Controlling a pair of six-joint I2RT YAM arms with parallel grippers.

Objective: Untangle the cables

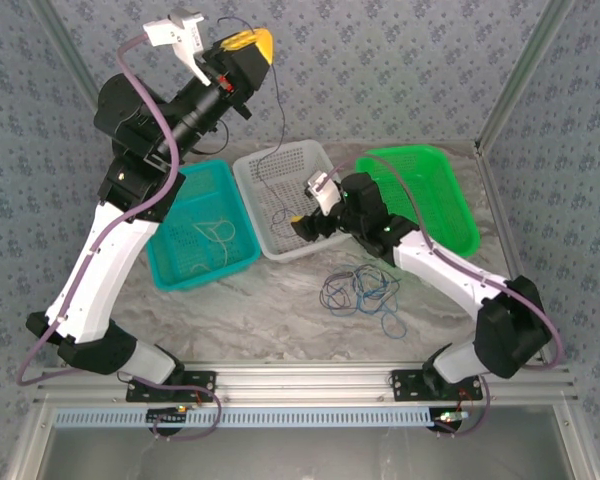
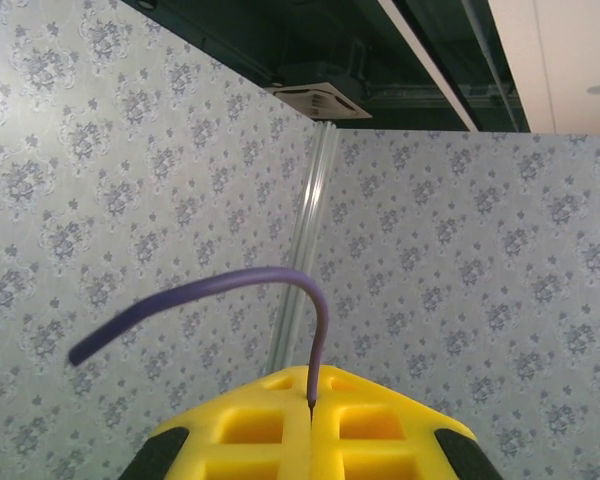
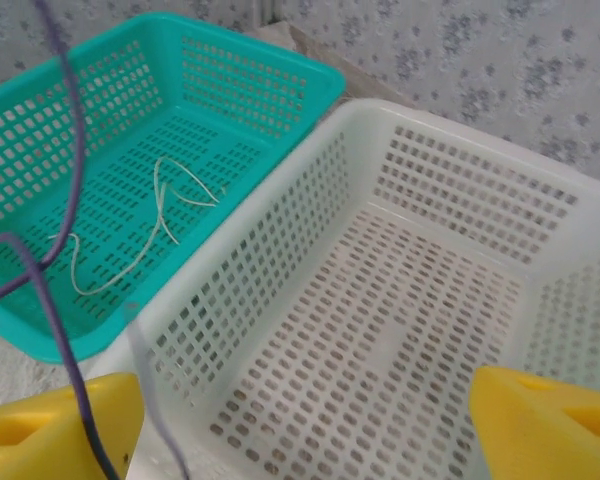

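Top external: fixed high behind the arm bases, tilted down and forward over the whole table (image 1: 280,320); bases at 6 o'clock, far wall (image 1: 380,70) at 12.
Left wrist: riding on left gripper (image 1: 245,45), raised at 11 o'clock of the overhead view; aimed upward at wall and ceiling (image 2: 280,40).
Right wrist: close above white basket (image 3: 410,300), looking down into it; teal basket (image 3: 280,60) at 10 o'clock.
Both baskets shared with the overhead view.

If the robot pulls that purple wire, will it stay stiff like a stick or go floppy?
Probably floppy: the purple cable bends over and droops just past the left end effector. Likely light too, it looks very thin. It hangs loosely down to the white basket, so it may swing.
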